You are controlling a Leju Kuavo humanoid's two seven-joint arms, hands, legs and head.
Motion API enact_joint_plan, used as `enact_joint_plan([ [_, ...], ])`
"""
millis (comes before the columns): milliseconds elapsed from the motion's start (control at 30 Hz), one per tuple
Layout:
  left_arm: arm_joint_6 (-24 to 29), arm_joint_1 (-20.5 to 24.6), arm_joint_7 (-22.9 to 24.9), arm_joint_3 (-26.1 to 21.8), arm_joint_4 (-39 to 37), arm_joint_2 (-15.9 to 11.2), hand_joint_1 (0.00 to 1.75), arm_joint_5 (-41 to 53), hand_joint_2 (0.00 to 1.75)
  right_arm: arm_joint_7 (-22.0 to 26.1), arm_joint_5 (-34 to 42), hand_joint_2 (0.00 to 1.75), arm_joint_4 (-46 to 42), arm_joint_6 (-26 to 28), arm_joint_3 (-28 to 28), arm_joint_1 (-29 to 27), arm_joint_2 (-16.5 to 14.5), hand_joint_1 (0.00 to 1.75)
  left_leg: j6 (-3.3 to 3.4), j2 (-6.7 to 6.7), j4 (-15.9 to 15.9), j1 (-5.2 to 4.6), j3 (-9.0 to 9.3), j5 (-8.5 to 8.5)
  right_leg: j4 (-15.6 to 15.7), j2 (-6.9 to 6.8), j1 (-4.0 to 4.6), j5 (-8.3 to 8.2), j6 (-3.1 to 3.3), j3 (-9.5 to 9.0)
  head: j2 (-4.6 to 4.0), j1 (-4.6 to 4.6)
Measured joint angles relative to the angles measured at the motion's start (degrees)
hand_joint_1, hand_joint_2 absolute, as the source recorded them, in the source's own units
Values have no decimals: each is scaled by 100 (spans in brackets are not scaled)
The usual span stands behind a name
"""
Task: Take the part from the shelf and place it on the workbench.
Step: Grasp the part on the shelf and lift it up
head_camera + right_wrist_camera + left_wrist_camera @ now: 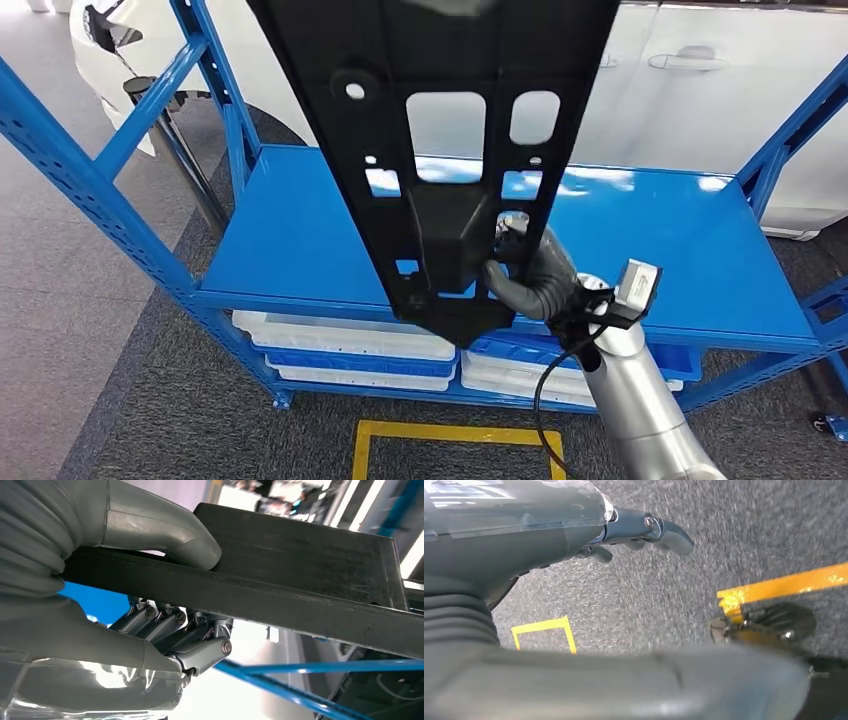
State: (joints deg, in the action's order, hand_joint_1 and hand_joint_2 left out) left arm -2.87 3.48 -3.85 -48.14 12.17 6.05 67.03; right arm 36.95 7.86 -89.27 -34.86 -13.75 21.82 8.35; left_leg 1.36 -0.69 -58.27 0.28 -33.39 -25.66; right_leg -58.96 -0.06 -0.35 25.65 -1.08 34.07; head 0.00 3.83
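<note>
Part (440, 130), long and black at centre frame, grasped low by the right robot hand (530, 275), could swing and clip the blue shelf (290, 230); the left robot hand (639, 530) hangs released.

I see right hand (530, 278) gripping black part (440, 150) | part raised above blue shelf (300, 230) | white car (720, 80) behind | yellow floor marking (455, 435)

The part (440, 150) is a long, flat, black plastic piece with square holes and small round holes in it. It stands almost upright in the air above the blue shelf (300, 230), held near its bottom end.
</note>
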Motion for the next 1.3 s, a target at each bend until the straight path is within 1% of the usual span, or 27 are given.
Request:
enact_joint_plan([
  [33, 11, -3, 4, -18, 0, 7, 0, 0, 87, 57, 25, 175, -89, -13, -26, -177, -9, 164, -27, -2, 3, -3, -1, -3, 77, -2, 18, 8, 23, -32, 0, 0],
  [100, 28, -8, 6, -45, 0, 11, 0, 1, 87, 150, 82, 175, -242, -20, -84, -529, -22, 159, -90, -2, 19, -3, 11, -14, 107, -2, 12, -9, 71, -40, 0, 0],
  [167, 37, -12, -17, -64, 0, 11, 0, 1, 175, 150, 198, 175, -353, -39, -142, -842, -67, 149, -150, 12, -141, -7, -34, -155, 169, -9, -28, -30, 134, -81, 0, 1],
  [200, 42, -12, -34, -73, 0, 11, 0, 1, 175, 123, 279, 175, -392, -49, -180, -1004, -112, 146, -177, 20, -387, -4, -131, -314, 195, -16, -46, -37, 159, -101, 0, 2],
  [267, 53, -13, -63, -84, 0, 12, 0, 8, 175, 58, 421, 175, -425, -40, -275, -1352, -225, 145, -223, 28, -1134, 14, -461, -694, 200, -26, -40, -28, 184, -110, 0, 2],
  [300, 60, -19, -69, -87, 0, 13, 0, 15, 175, 33, 454, 175, -428, -8, -327, -1534, -284, 145, -241, 29, -1444, 23, -604, -804, 198, -29, -37, -24, 189, -111, 0, 2],
  [333, 68, -27, -72, -91, 0, 13, 0, 26, 175, 13, 467, 175, -433, 41, -375, -1705, -341, 145, -252, 30, -1578, 30, -666, -812, 195, -30, -35, -20, 192, -112, 0, 2],
  [367, 79, -33, -71, -97, 0, 14, 0, 42, 175, -1, 466, 175, -448, 98, -414, -1861, -395, 145, -255, 31, -1463, 35, -606, -700, 191, -26, -35, -15, 189, -116, 0, 2],
  [433, 97, -35, -70, -112, 0, 14, 0, 78, 175, -17, 451, 175, -514, 189, -457, -2114, -491, 145, -234, 33, -690, 41, -215, -315, 178, -14, -35, 1, 169, -134, 0, 2],
  [467, 104, -30, -67, -119, 0, 14, 0, 93, 175, -28, 436, 175, -565, 222, -466, -2218, -530, 144, -210, 32, -304, 34, -19, -177, 165, -6, -25, 13, 149, -139, 0, 2],
  [500, 111, -25, -61, -122, 0, 14, 0, 108, 175, -42, 409, 175, -618, 254, -471, -2310, -562, 143, -181, 30, -51, 25, 110, -108, 155, 0, -15, 20, 124, -140, 0, 2],
  [533, 120, -22, -52, -123, 0, 14, 0, 121, 175, -62, 375, 175, -670, 284, -472, -2399, -591, 141, -151, 28, 54, 13, 161, -103, 149, 4, -7, 23, 95, -138, 0, 2],
  [600, 138, -25, -31, -128, 0, 13, 0, 142, 175, -97, 320, 175, -760, 327, -472, -2573, -636, 141, -87, 25, 72, 7, 166, -96, 147, 9, -1, 22, 31, -137, 0, 1],
  [667, 151, -18, -20, -136, 0, 16, 0, 147, 175, -122, 293, 175, -838, 337, -472, -2707, -675, 141, -15, 30, 104, 23, 171, -63, 8, 10, -16, 139, -23, -84, 0, 0],
  [733, 172, 3, -22, -149, 0, 20, 0, 148, 175, -147, 266, 175, -895, 338, -472, -2786, -715, 141, 32, 40, 122, 31, 168, -43, -523, 9, -35, 468, -59, 147, 0, 0],
  [800, 196, 13, -38, -162, 0, 21, 0, 154, 175, -167, 253, 175, -914, 333, -472, -2840, -747, 141, 44, 49, 120, 24, 159, -42, -1170, 8, -40, 780, -81, 440, 0, 0],
  [833, 209, 20, -53, -167, 0, 22, 0, 161, 175, -181, 253, 175, -916, 328, -471, -2871, -761, 141, 44, 52, 118, 21, 156, -42, -1420, 8, -41, 855, -88, 556, 0, 0],
  [867, 222, 32, -66, -170, 0, 22, 0, 172, 175, -199, 252, 175, -918, 323, -470, -2900, -776, 141, 44, 51, 115, 19, 156, -43, -1520, 8, -41, 843, -89, 600, 0, 0],
  [900, 237, 48, -78, -172, 0, 23, 0, 184, 175, -221, 250, 175, -920, 317, -470, -2929, -794, 141, 43, 49, 112, 17, 160, -44, -1491, 8, -41, 763, -84, 579, 0, 0],
  [933, 249, 64, -85, -172, 0, 28, 0, 195, 175, -244, 246, 175, -927, 313, -469, -2948, -811, 141, 39, 46, 111, 17, 171, -46, -1201, 8, -40, 580, -69, 429, 0, 1],
  [1000, 268, 96, -76, -172, 0, 42, 0, 203, 175, -278, 235, 175, -958, 310, -469, -2966, -846, 141, 13, 40, 104, 3, 193, -59, -354, 5, -25, 218, -18, -6, 0, 0],
  [1033, 274, 110, -65, -174, 0, 50, 0, 199, 175, -294, 230, 175, -981, 310, -468, -2975, -866, 141, -10, 39, 100, -7, 196, -65, -43, 4, -13, 120, 9, -158, 0, 0],
  [1067, 275, 119, -53, -178, 0, 54, 0, 190, 175, -308, 227, 175, -1003, 311, -466, -2986, -882, 141, -37, 39, 96, -15, 195, -69, 109, 5, 2, 94, 33, -227, 0, 0],
  [1167, 252, 129, -39, -197, 0, 61, 0, 155, 175, -349, 218, 175, -1066, 314, -456, -3037, -926, 141, -128, 44, 86, -19, 196, -88, 162, 9, -4, 85, 109, -228, 0, 1],
  [1200, 241, 130, -42, -205, 0, 62, 0, 150, 175, -358, 214, 175, -1090, 316, -453, -3050, -944, 141, -154, 46, 5, -18, 167, -159, 184, 3, -21, 71, 144, -232, 0, 1],
  [1233, 227, 134, -47, -212, 0, 63, 0, 148, 175, -365, 209, 175, -1116, 317, -451, -3060, -964, 141, -180, 48, -189, -16, 90, -293, 205, -5, -38, 58, 173, -237, 0, 1],
  [1300, 204, 152, -61, -222, 0, 64, 0, 147, 175, -382, 192, 175, -1155, 318, -444, -3081, -1001, 141, -220, 49, -900, -6, -195, -691, 213, -26, -39, 53, 204, -236, 0, 2],
])
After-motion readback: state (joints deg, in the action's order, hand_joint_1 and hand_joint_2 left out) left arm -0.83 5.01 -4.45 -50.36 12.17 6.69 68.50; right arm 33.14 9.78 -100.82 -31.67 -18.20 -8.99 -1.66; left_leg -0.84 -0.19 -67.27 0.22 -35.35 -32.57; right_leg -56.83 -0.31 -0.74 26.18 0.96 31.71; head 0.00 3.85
